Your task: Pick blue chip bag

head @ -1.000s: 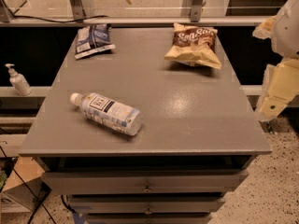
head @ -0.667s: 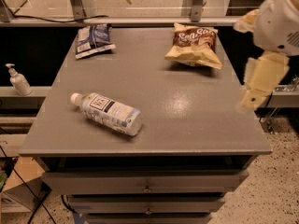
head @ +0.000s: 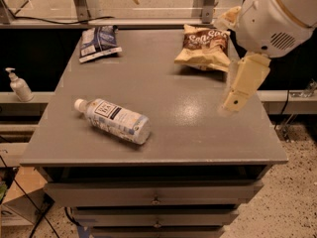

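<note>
the gripper (head: 241, 83) hangs above the right edge of the grey surface (head: 188, 113); i cannot tell whether it is apart or together, and it holds nothing. the blue chip bag (head: 99, 42) lies flat at the far-left corner, well apart from the gripper, across the surface and farther back. the tan chip bag (head: 204, 46) lies just beside the gripper, up and leftward. the clear bottle (head: 114, 120) lies on its side, leftward and nearer the front.
</note>
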